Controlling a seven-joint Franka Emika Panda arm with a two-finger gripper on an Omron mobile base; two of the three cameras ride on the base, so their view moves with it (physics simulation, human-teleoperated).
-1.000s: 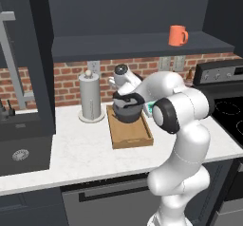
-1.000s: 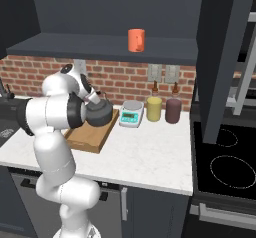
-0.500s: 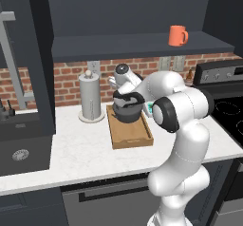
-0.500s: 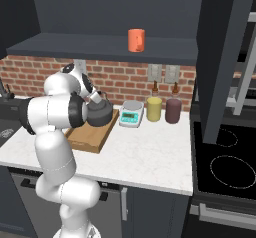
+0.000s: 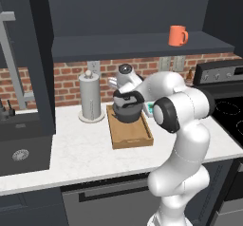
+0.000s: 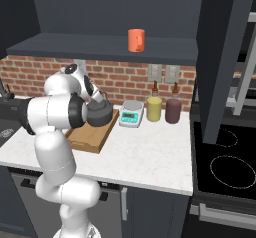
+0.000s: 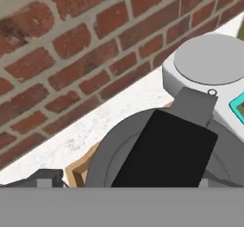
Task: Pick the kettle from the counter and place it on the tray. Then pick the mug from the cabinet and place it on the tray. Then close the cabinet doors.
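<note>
Only the arm moved slightly: kettle [image 5: 127, 110] on tray [image 5: 131, 135], marble counter [image 5: 85, 146]; tool grip unclear.

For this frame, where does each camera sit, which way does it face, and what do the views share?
Left base view: behind the arm to its left, facing the brick wall; the white arm rises at lower right over the tray.
Right base view: behind the arm to its right, same wall; arm at lower left, the scale beside it.
Hand view: on the hand, looking down on the kettle.
Both base views share the kettle, tray and the mug on the shelf.
</note>
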